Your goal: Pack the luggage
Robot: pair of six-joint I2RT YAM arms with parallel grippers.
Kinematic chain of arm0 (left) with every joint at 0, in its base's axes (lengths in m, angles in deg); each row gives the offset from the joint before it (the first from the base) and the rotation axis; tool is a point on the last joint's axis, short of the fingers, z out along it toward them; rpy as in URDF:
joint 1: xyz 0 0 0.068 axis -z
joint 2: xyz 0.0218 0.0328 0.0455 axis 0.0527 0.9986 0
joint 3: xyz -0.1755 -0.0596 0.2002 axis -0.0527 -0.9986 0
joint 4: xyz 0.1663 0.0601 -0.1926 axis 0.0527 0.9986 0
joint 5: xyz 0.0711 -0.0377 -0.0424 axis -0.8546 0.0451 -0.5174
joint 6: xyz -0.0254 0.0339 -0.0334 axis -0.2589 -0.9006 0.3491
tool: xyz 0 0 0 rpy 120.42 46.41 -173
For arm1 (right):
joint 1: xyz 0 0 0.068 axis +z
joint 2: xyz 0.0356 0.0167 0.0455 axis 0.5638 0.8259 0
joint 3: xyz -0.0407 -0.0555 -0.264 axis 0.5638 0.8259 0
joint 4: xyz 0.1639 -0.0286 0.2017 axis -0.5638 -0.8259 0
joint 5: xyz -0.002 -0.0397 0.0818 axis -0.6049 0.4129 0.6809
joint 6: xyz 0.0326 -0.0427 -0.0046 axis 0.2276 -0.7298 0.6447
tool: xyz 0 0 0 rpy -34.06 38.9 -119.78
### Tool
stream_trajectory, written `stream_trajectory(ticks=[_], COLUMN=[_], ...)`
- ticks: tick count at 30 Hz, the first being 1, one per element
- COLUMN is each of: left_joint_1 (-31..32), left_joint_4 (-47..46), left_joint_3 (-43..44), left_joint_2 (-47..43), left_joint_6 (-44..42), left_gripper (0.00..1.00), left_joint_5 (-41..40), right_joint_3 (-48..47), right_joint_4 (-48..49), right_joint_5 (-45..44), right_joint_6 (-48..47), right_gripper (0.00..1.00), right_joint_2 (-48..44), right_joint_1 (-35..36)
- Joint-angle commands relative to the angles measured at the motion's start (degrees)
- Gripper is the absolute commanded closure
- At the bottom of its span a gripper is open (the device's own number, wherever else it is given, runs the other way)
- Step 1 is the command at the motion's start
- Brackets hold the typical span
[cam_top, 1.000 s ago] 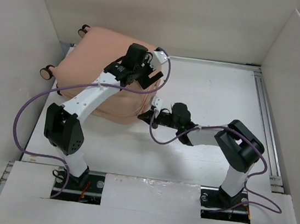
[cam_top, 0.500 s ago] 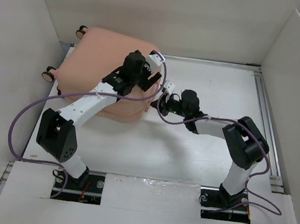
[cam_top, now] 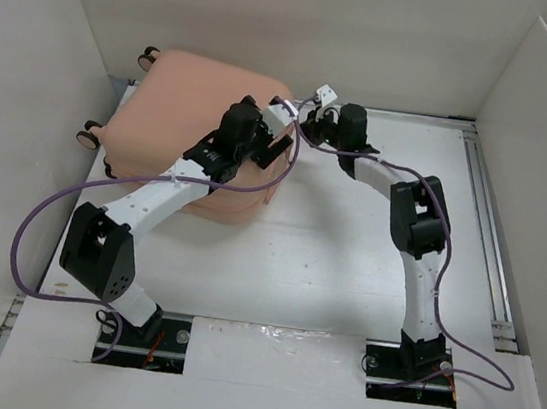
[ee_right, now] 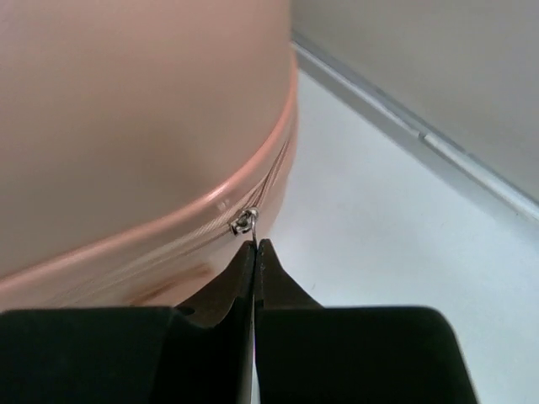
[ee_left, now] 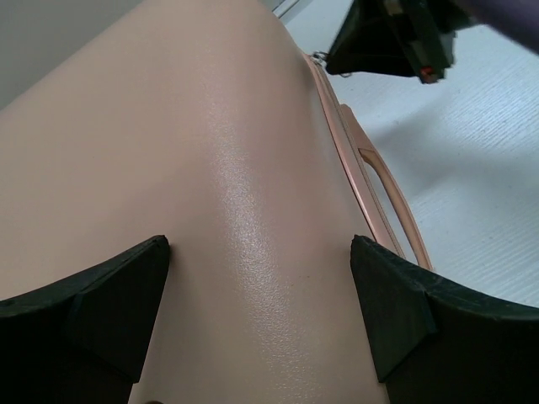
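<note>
Robotics laboratory test cell, not a domestic or commercial room. Plain white boards (cam_top: 376, 37) stand beyond the right gripper (ee_right: 254, 248) and out to either side of it and the left gripper (ee_left: 261, 252). Beneath both lies a bare white table (cam_top: 346, 265), with a metal rail (cam_top: 487, 233) off to the right and purple cables (cam_top: 34, 223) trailing from the bolted arms
</note>
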Motion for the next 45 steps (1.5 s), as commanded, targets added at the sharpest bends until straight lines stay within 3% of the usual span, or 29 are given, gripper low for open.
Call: stream_trajectory(ticks=[1,4,6,9,12,15,19,24,30,45], left_joint_1=[-2.42,-0.23,4.59,14.05,18.31,18.32,18.93,19.46,19.46,20.16], left_joint_4=[24.83,24.12,22.72,19.73,16.84,14.37,15.07,8.57,16.46,7.69], left_joint_3=[-6.66,-4.74,-2.19,3.61,8.01,10.91,17.41,16.81,24.7,21.12], left_joint_2=[3.4,3.4,2.7,2.7,6.46,12.86,22.62,24.93,34.94,32.94], left_joint_6=[-1.86,-2.47,-2.48,-3.09,-1.61,1.48,4.37,4.91,10.6,6.93], left_gripper=[0.18,0.2,0.21,0.21,0.23,0.25,0.26,0.23,0.22,0.21], left_joint_5=[-6.09,-6.09,-5.57,-6.43,-5.14,-6.51,-15.99,-25.23,-32.18,-47.75], right_joint_3=[-12.69,-17.29,-17.3,-14.76,-12.56,-10.46,-8.6,-6.76,-6.23,-5.09], right_joint_4=[2.94,2.94,3.55,4.79,5.32,5.84,6.37,6.37,7.43,8.48], right_joint_5=[-7.87,0.29,3.55,4.09,4.09,4.62,5.24,5.85,6.99,8.05], right_joint_6=[-2.88,-3.41,-3.94,-3.94,-3.94,-3.94,-3.94,-3.94,-3.42,-2.89], right_gripper=[1.0,1.0,1.0,1.0,1.0,1.0,1.0,1.0,1.0,1.0], right_joint_2=[2.98,6.51,6.52,6.52,4.68,3.27,1.86,1.25,1.25,1.16], right_joint_1=[-4.53,-5.06,-4.53,-4.53,-4.53,-5.06,-6.2,-6.73,-7.26,-8.31])
